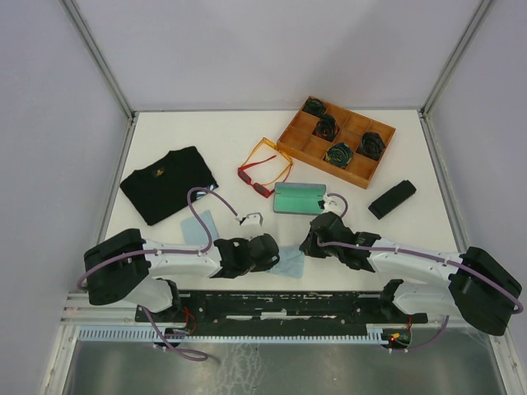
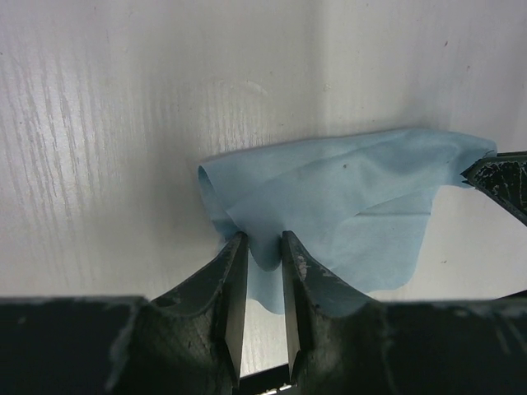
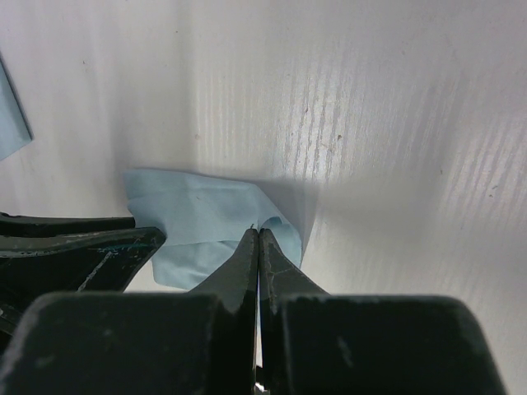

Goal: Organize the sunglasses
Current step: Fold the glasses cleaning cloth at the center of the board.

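The open green case (image 1: 298, 197) lies mid-table (image 1: 222, 140). Just beyond it and to its left sit the red sunglasses (image 1: 255, 178), with the orange-yellow sunglasses (image 1: 278, 153) touching them on the far side; no hand touches either pair. Nearer than the case, a light blue cloth (image 2: 346, 189) lies between the two hands. The right hand (image 3: 259, 233) is clenched on one corner of it. The left hand (image 2: 263, 240) has its fingers slightly apart around a raised fold at the opposite edge; I cannot tell whether they pinch it.
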Controlling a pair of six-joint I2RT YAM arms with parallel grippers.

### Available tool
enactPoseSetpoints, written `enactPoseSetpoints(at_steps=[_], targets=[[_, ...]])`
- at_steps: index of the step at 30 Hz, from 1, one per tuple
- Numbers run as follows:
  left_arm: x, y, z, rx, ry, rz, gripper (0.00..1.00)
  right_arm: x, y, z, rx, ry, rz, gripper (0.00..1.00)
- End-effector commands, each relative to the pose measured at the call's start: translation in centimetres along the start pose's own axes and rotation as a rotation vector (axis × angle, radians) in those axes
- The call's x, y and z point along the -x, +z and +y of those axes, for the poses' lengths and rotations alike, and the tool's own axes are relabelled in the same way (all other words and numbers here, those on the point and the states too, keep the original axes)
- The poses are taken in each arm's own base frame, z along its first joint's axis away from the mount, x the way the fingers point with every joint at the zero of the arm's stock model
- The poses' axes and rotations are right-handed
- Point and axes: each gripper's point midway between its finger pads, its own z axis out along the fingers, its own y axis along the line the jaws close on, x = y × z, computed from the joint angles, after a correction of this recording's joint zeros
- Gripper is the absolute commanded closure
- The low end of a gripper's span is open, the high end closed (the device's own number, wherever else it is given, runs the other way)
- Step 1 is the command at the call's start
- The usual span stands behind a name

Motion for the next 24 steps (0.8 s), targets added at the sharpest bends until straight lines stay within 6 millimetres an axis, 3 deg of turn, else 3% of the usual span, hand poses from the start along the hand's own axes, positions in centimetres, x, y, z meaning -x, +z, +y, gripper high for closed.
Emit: enactPoseSetpoints(at_steps=[1, 10, 15, 24], targets=[[0.6, -0.2, -1.2, -0.022, -0.040, -0.019, 0.72, 1.2, -0.1, 1.2, 0.037, 0.015, -0.038, 1.00], [1.0, -0.5, -1.2, -0.016, -0.033, -0.034, 0.77, 1.2, -0.1, 1.3, 0.042, 0.015, -0.037, 1.00], [1.3, -0.6, -1.2, -0.012, -0.031, -0.042, 0.69, 1.2, -0.1, 1.3, 0.043, 0.013, -0.035, 1.00], [1.6, -0.8, -1.5, -0.019, -0.033, -0.049, 0.68, 1.1, 0.0, 1.3, 0.042, 0.013, -0.032, 1.00]])
